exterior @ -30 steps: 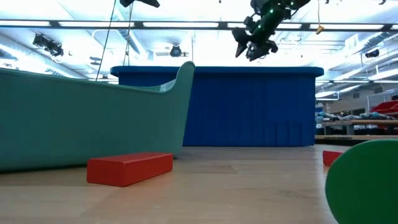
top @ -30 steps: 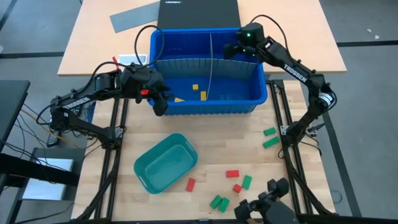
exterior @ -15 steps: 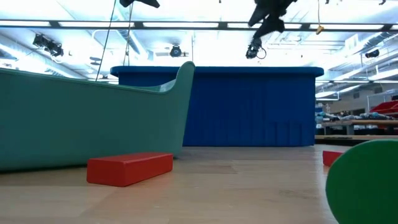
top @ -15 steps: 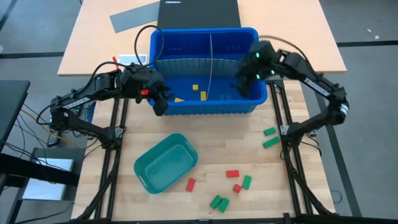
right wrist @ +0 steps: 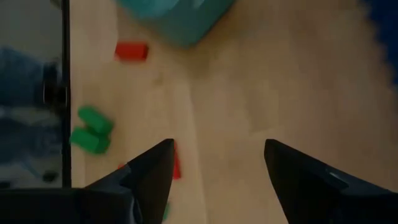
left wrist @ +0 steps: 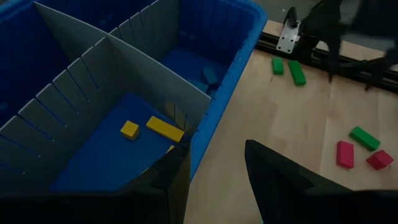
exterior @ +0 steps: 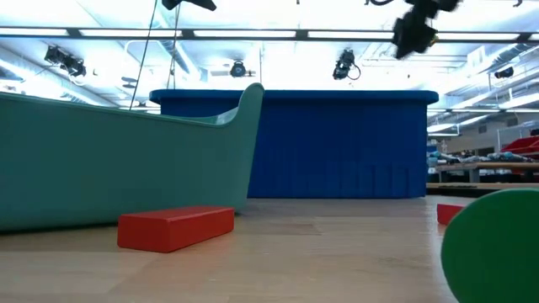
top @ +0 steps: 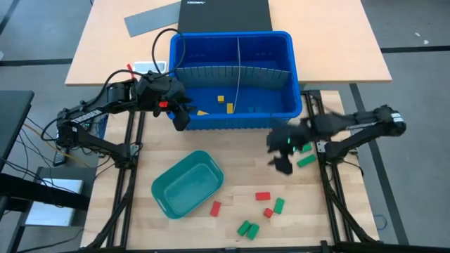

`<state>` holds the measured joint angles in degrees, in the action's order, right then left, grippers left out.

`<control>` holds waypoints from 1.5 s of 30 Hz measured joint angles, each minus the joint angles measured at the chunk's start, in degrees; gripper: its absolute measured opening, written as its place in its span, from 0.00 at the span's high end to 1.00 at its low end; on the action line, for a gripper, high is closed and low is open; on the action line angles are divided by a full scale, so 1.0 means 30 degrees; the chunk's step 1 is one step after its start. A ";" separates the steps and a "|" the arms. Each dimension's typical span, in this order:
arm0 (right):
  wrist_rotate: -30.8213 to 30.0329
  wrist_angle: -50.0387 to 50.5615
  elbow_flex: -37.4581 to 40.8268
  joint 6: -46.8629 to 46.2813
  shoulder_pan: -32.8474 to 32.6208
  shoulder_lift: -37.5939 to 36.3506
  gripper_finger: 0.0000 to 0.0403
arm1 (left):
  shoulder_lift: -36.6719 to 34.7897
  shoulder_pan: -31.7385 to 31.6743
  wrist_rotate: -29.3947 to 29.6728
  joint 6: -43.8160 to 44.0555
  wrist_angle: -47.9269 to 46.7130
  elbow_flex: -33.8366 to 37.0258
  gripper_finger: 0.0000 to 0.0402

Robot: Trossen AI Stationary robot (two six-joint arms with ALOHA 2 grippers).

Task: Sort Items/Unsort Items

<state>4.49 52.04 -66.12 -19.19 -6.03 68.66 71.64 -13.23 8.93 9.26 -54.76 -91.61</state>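
Observation:
Loose items lie on the wooden table: two green blocks [top: 305, 154] at the right, and red and green blocks [top: 266, 205] toward the near edge. Yellow blocks [top: 225, 103] rest on the floor of the blue bin [top: 281, 112]. My right gripper [top: 281, 151] hovers open and blurred above the table, between the bin and the loose blocks; its wrist view shows a red block [right wrist: 176, 165] under the open fingers [right wrist: 152, 171]. My left gripper [top: 181, 119] hangs open at the bin's near left corner, its fingers [left wrist: 267, 165] holding nothing.
A teal tray [top: 188, 184] sits near the table's near left, with a red block [top: 215, 207] beside it. Grey slotted dividers [left wrist: 124, 59] split the bin into compartments. A grey sheet [top: 151, 20] lies on the far table. Black rails [top: 327, 183] run along the table's sides.
My right gripper has swung from above the bin's far right corner toward the table's near edge. It crossed the bin's near wall, sank, and tipped to point down at the open table. The left arm has kept still.

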 joint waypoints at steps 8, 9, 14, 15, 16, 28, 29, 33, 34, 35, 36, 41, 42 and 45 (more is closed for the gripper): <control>-0.0626 -0.3504 0.2944 -0.1760 -0.4151 0.2498 0.34 | 0.0000 0.0000 -0.0014 0.0022 -0.0041 0.0000 0.61; -0.0630 -0.3521 0.3038 -0.1767 -0.4516 0.2964 0.34 | 0.0000 0.0000 -0.0014 0.0067 -0.0078 0.0000 0.61; -0.0641 -0.3623 0.3131 -0.1987 -0.6013 0.5364 0.31 | 0.0000 0.0000 -0.0014 0.0135 -0.0153 0.0000 0.61; -0.0641 -0.3722 0.3131 -0.2087 -0.6289 0.5852 0.30 | 0.0000 0.0000 -0.0017 0.0138 -0.0153 0.0000 0.61; -0.0641 -0.3930 0.3138 -0.2166 -0.6540 0.6298 0.30 | 0.0000 0.0005 -0.0019 0.0143 -0.0153 0.0000 0.61; -0.2771 -0.7072 0.3138 -0.4212 -0.7695 0.8241 0.30 | 0.0000 0.0007 -0.0087 0.0058 -0.0162 0.0000 0.61; -0.2932 -0.7063 0.3138 -0.4306 -0.7689 0.8241 0.30 | 0.0000 0.0007 -0.0087 0.0058 -0.0160 0.0000 0.61; -0.3061 -0.7214 0.3138 -0.4420 -0.7689 0.8302 0.31 | 0.0000 0.0002 -0.0080 0.0051 -0.0165 0.0000 0.61; -0.3061 -0.7247 0.3138 -0.4381 -0.7695 0.8371 0.31 | 0.0000 0.0002 -0.0080 0.0051 -0.0166 0.0000 0.61; -0.3044 -0.7273 0.3158 -0.4310 -0.7744 0.8507 0.31 | 0.0000 0.0000 -0.0079 0.0044 -0.0168 0.0000 0.61; -0.2919 -0.7450 0.3233 -0.4270 -0.7770 0.8645 0.32 | 0.0000 0.0001 -0.0073 0.0043 -0.0168 0.0000 0.61; -0.2439 -0.7892 0.3590 -0.4239 -0.8005 0.9829 0.32 | 0.0000 0.0000 -0.0429 0.0087 -0.0250 0.0000 0.61; -0.2419 -0.7942 0.3590 -0.4238 -0.8008 1.0111 0.33 | 0.0000 0.0007 -0.0462 0.0092 -0.0291 0.0000 0.61; -0.2406 -0.7936 0.3511 -0.4367 -0.7995 1.0581 0.35 | 0.0000 0.0007 -0.0564 0.0111 -0.0843 0.0000 0.61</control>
<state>-2.73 28.24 -55.59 -32.29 -30.02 100.40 71.64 -13.21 7.23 9.59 -57.29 -91.61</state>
